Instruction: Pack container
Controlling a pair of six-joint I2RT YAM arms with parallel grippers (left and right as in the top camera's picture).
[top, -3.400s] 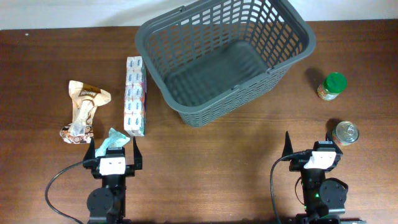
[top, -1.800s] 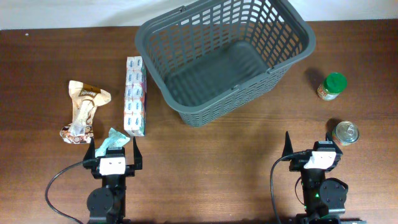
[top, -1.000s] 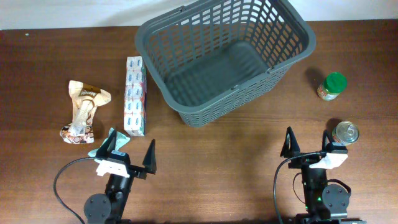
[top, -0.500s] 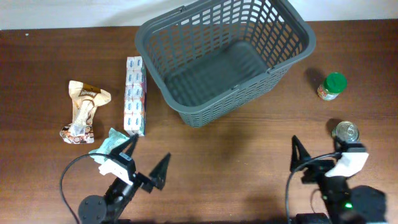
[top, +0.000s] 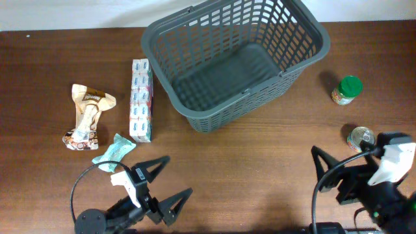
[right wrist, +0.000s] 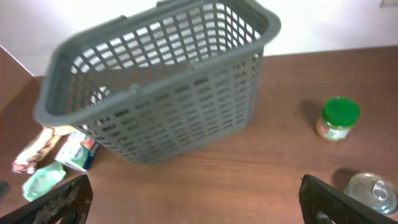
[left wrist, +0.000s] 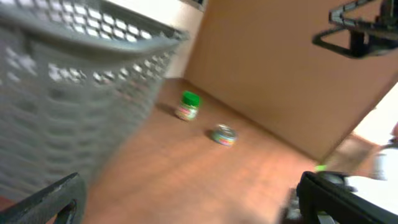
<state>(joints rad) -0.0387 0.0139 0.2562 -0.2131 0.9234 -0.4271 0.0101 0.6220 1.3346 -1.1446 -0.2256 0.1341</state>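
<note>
The container, a large dark grey basket [top: 224, 71] with slotted sides, stands at the back middle of the table with nothing in it. It also shows in the left wrist view [left wrist: 62, 74] and the right wrist view [right wrist: 168, 93]. My left gripper [top: 170, 182] is open and empty, at the front left and turned toward the right side. In its own view [left wrist: 193, 205] the basket's side, a jar and a tin show beyond the fingers. My right gripper [top: 351, 170] is open and empty at the front right, facing the basket [right wrist: 199, 205].
A long carton pack [top: 140, 101], a brown snack bag [top: 86, 116] and a teal packet [top: 112, 149] lie left of the basket. A green-lidded jar [top: 346, 90] and a metal tin [top: 361, 137] stand to its right, the tin close to my right gripper.
Both arms have left their rest pose. The left gripper swung back and turned right; the right gripper moved right and forward. Both stayed open. No object moved.
</note>
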